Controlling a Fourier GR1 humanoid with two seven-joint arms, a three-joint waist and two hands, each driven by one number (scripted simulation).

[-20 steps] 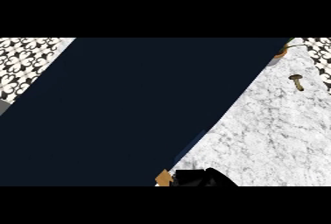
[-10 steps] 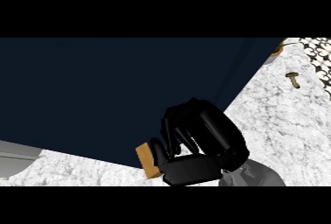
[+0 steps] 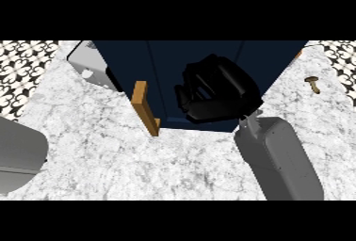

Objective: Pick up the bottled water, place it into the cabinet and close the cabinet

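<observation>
**DESK:** Kitchen counter, seen from above. Where is the bottled water?

**PHOTOGRAPHER:** Out of sight. The navy cabinet fills the 12 o'clock side of the marble counter. The black right hand hangs in front of it at 1 o'clock. No bottle shows on the counter. Whether it stands inside the cabinet or sits hidden behind the hand cannot be told.

**DESK:** And the fingers?

**PHOTOGRAPHER:** Curled in toward the palm, close together, with nothing visible between them. The right forearm rises from 5 o'clock, wrist bent so the hand tips toward the dark panel. Of the other arm, only the grey left forearm shows at the 8 o'clock edge. The left hand is outside the view.

**DESK:** What is the step, by your reading?

**PHOTOGRAPHER:** Likely the closing. A wooden strip, probably the door's handle, juts out at 10 o'clock, just left of the hand.

**DESK:** How to do it well?

**PHOTOGRAPHER:** Bring the hand to the door's outer face, flatten the fingers, and push well away from the hinge in one even sweep toward 12 o'clock. Keep the fingers out of the gap, and first make sure the bottle sits clear of the opening. The small brown object at 2 o'clock lies well apart and should not interfere.
</observation>
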